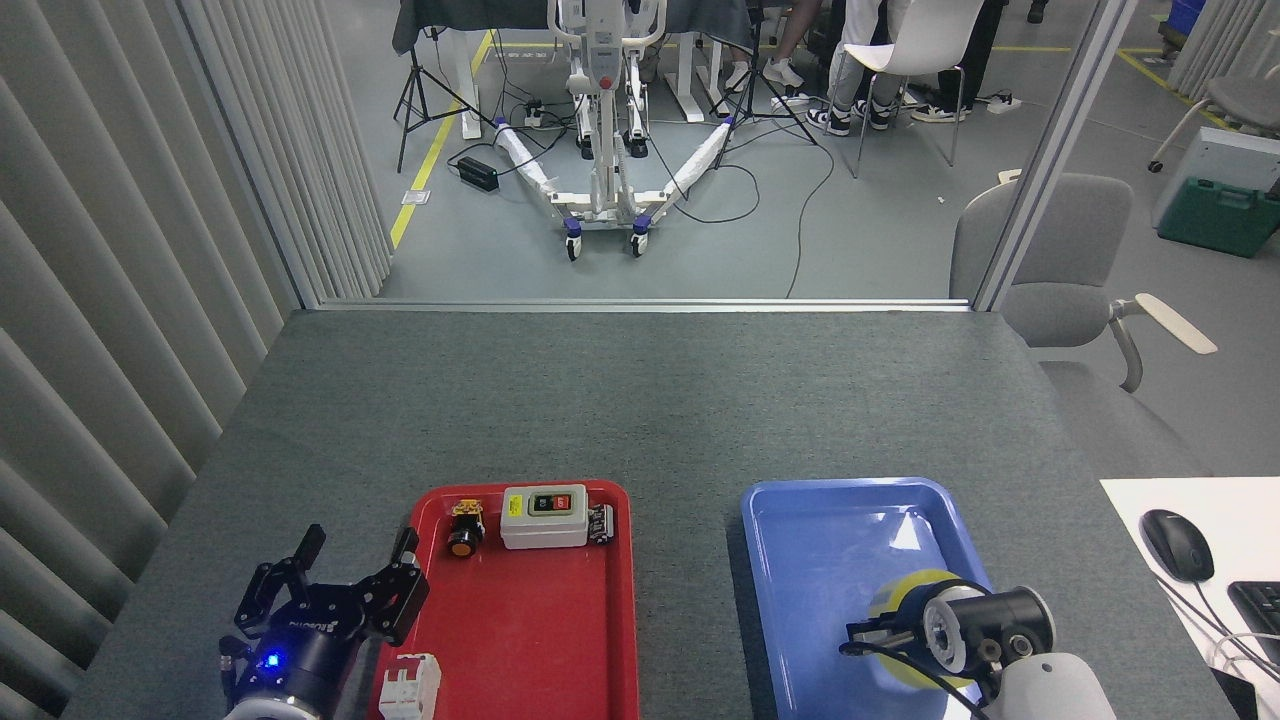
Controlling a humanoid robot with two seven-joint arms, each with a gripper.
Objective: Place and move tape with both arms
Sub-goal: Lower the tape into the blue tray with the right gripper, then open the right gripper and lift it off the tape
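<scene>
Grey felt-covered tabletop (pixel 640 400). Red tray (pixel 530 640) near front, left of centre; blue tray (pixel 810 560) right of it, well apart. Far half bare.

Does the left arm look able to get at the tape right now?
Probably not directly. The tape lies in the blue tray, with the right gripper on top of it; the left gripper hangs open just left of the red tray.

red tray (pixel 520 640), blue tray (pixel 800 560), mouse (pixel 1176 545)
</scene>
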